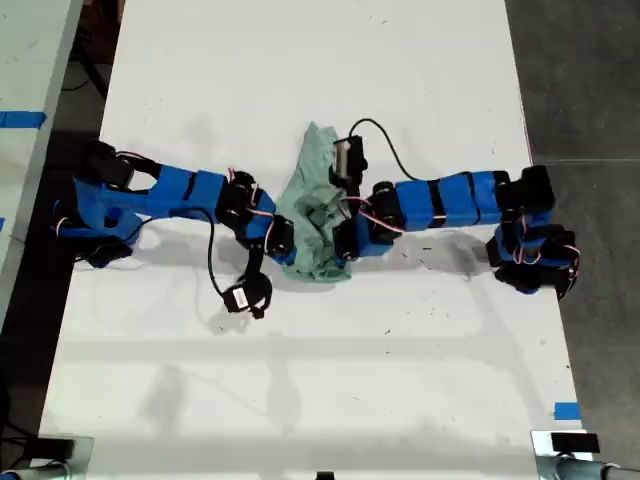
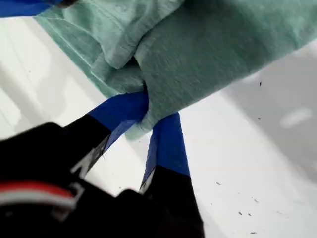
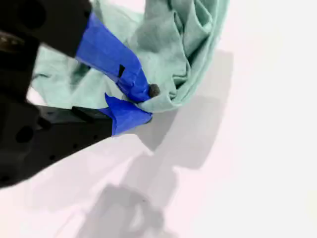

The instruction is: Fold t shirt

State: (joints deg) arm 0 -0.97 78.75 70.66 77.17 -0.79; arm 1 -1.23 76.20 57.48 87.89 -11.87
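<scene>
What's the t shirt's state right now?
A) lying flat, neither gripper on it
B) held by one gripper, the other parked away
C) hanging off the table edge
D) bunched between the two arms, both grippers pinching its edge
D: the t shirt sits crumpled mid-table between the arms; my first gripper and my second gripper each have cloth clamped between their blue fingertips.

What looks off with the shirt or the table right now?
The t shirt is a crumpled heap at the table's middle, not flat. My first gripper and my second gripper each pinch its cloth. Small dark specks dot the table. Nothing looks torn.
</scene>
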